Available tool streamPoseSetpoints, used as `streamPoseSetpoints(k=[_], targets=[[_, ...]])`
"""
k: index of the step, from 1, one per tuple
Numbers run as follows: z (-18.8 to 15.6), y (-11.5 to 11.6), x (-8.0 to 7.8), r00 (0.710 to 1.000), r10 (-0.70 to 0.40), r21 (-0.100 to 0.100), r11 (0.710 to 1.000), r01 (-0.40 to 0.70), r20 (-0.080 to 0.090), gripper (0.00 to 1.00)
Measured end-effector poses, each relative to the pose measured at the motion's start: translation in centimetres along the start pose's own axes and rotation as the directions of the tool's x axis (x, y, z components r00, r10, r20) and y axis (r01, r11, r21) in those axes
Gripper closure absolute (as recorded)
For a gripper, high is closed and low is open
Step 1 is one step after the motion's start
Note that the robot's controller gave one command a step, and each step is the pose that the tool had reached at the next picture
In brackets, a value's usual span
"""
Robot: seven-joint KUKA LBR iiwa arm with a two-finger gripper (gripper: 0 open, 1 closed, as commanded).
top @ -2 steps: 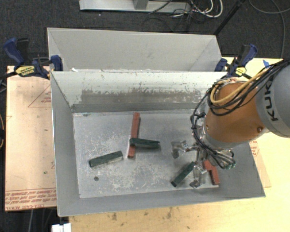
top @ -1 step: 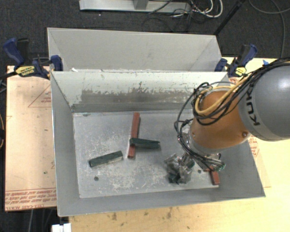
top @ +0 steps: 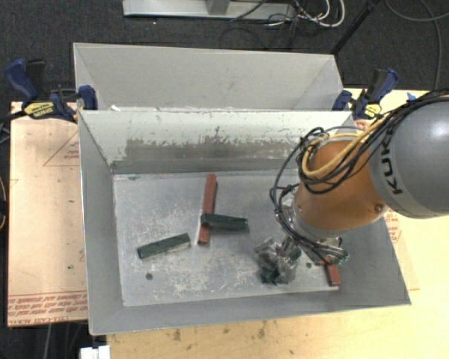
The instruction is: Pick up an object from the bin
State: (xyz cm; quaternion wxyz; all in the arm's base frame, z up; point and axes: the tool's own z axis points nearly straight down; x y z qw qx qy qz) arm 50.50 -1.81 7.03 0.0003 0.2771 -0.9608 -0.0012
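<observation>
Hand (top: 279, 262) hovering low over bin floor (top: 209, 283); open or closed, cannot tell. Dark piece (top: 272, 277) lying directly beneath hand; red block (top: 332, 274) just right. Advisable: centring over dark piece, descending vertically, avoiding red block.

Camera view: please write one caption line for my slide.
Gripper down in the bin's lower-right corner beside a red bar; two green bars and a brown bar lie mid-bin.
</observation>
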Motion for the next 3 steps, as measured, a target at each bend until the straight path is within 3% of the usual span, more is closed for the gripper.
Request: streamPoseSetpoints(k=[1, 2, 3], targets=[[-11.3, 1.0, -1.6, 0.998, -0.055, 0.002, 0.998, 0.055, 0.003, 1.00], [-11.3, 1.0, -1.6, 0.998, -0.055, 0.002, 0.998, 0.055, 0.002, 1.00], [-15.8, 0.4, -2.6, 1.000, -0.021, 0.002, 1.000, 0.021, 0.003, 1.00]])
